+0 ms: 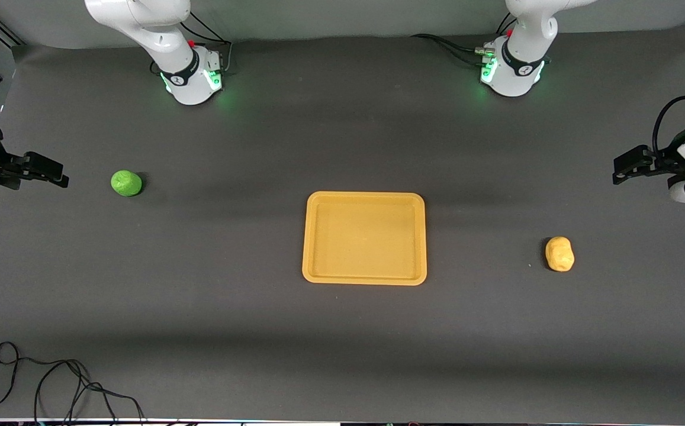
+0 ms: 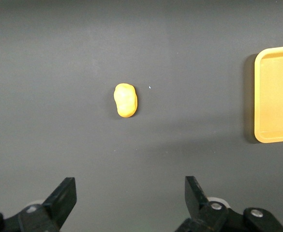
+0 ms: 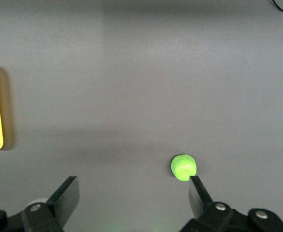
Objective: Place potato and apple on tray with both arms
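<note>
Green apple (image 3: 183, 167) and tan potato (image 2: 126, 100) lie apart from each arm's spread, empty fingers (image 3: 201, 193).

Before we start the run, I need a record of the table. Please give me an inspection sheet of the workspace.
Surface: dark grey table, bare mat.
Job's things: tray mid-table, nothing in it; apple toward the right arm's end; potato toward the left arm's end.
Clutter: nothing seen.
Hands: left hand open, up over the table's end; right hand open, likewise.
Cables: black cable at the table's near edge.
Surroundings: two bases, green lights.
</note>
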Action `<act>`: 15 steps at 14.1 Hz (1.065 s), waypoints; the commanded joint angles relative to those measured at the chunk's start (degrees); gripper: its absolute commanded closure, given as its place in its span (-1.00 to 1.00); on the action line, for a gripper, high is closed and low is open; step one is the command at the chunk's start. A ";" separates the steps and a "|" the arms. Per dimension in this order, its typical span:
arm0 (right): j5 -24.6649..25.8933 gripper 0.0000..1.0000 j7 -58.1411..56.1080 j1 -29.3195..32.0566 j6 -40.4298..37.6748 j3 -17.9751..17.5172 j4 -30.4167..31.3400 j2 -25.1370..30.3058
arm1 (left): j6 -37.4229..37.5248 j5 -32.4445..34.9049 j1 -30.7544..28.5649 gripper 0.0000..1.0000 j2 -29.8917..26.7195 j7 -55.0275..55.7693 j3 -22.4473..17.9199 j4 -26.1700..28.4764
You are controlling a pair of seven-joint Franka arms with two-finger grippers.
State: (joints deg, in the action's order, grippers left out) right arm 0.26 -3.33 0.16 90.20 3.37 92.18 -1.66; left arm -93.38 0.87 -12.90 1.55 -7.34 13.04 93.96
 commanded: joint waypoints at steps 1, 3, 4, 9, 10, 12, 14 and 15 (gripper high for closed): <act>-1.22 -1.00 0.18 -0.43 -1.34 0.94 -1.48 -0.53 | 0.13 0.54 0.77 -1.00 -0.41 0.93 -0.38 0.25; -1.22 -1.00 0.52 -0.52 -1.35 0.85 -2.62 -1.41 | 0.04 0.54 0.68 -0.99 -0.23 0.93 -0.47 0.52; -1.22 -1.00 0.52 -0.60 -1.35 0.85 -2.62 -1.50 | -0.14 0.54 0.51 -0.99 -0.23 0.84 -0.47 1.13; -1.14 -1.00 0.17 -0.78 -1.26 0.76 -2.62 -1.50 | -7.15 0.54 0.07 -0.99 0.12 0.58 -0.64 6.48; -1.14 -1.00 0.17 -0.78 -1.17 0.76 -2.62 -1.50 | -9.78 0.62 -0.02 -0.98 1.08 0.58 -0.64 8.23; -1.05 -1.00 0.17 -0.78 -0.91 0.76 -2.71 -1.50 | -16.88 0.97 -0.02 -0.88 3.62 0.84 -0.73 12.27; -1.05 -1.00 0.17 -0.69 -0.82 0.76 -2.80 -1.50 | -19.99 0.98 -0.02 -0.90 7.57 0.93 -0.82 12.82; -1.05 -1.00 0.17 -0.61 -0.82 0.76 -2.80 -1.50 | -20.26 1.50 -0.11 -0.89 9.77 0.58 -0.91 12.39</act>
State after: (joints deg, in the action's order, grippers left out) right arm 0.10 -3.33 -0.07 90.12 3.55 91.27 -2.32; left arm -112.06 1.21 -13.00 8.10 -7.32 12.26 106.58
